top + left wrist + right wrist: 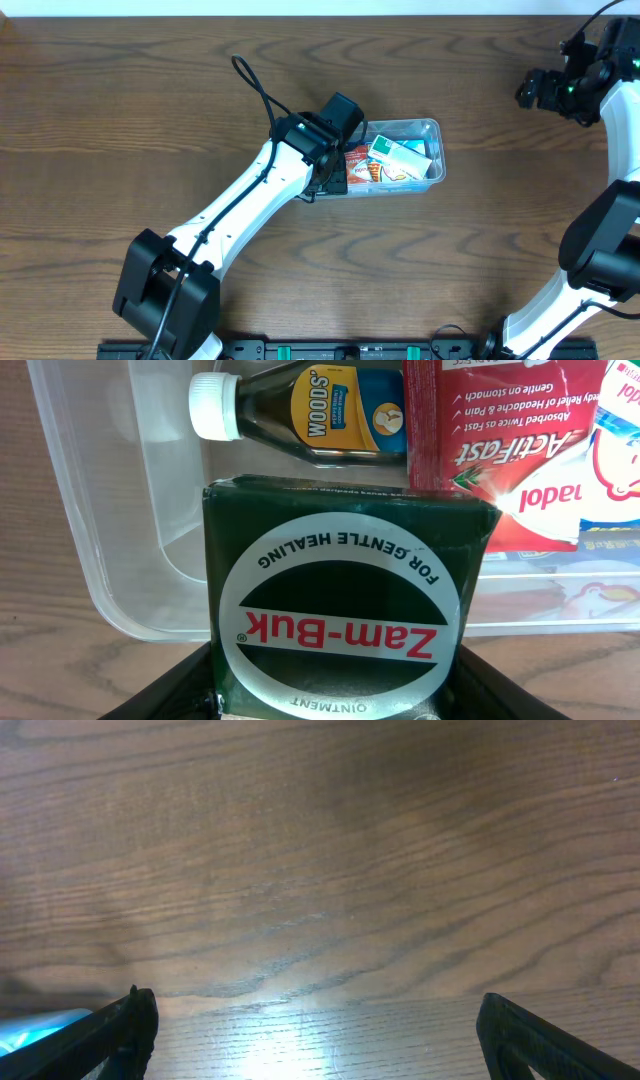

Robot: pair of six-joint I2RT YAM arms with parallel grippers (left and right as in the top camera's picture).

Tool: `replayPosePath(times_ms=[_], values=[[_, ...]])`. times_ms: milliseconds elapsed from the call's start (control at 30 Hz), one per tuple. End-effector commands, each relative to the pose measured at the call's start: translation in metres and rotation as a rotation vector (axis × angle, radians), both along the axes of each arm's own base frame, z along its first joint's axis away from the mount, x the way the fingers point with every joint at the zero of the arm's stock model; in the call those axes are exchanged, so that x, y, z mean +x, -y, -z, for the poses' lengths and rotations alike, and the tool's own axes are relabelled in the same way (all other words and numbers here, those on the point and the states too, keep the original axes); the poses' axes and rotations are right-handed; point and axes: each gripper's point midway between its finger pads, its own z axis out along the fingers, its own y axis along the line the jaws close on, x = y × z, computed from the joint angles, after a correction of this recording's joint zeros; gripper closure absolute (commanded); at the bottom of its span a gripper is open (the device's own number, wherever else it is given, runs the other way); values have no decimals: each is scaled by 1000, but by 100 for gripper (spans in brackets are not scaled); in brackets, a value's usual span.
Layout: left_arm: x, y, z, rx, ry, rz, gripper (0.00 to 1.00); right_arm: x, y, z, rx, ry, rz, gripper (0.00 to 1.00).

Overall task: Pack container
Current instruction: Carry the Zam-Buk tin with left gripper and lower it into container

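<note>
The container is a clear plastic tub at the middle of the table; its near wall shows in the left wrist view. My left gripper is at the tub's left end, shut on a dark green Zam-Buk ointment box, with black fingers on either side of it. The box hangs over the tub's near rim. My right gripper is far off at the table's back right, open, with only bare wood between its fingers.
Inside the tub lie a brown Woods bottle with a white cap, a red ActiFast pack and a white-and-green box. The left arm stretches from the front left edge. Wooden tabletop surrounds the tub.
</note>
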Motion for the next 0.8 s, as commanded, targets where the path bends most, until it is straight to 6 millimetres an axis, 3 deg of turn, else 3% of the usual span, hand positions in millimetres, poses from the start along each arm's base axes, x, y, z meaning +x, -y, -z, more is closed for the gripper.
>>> replayPosePath(times_ms=[0, 333, 767], values=[[1, -6, 15, 39, -24, -19, 37, 3, 2, -20, -8, 44, 12, 1], [14, -17, 15, 27, -10, -66, 37, 3, 2, -20, -8, 44, 12, 1], [20, -13, 14, 7, 11, -64, 37, 3, 2, -20, -8, 44, 12, 1]])
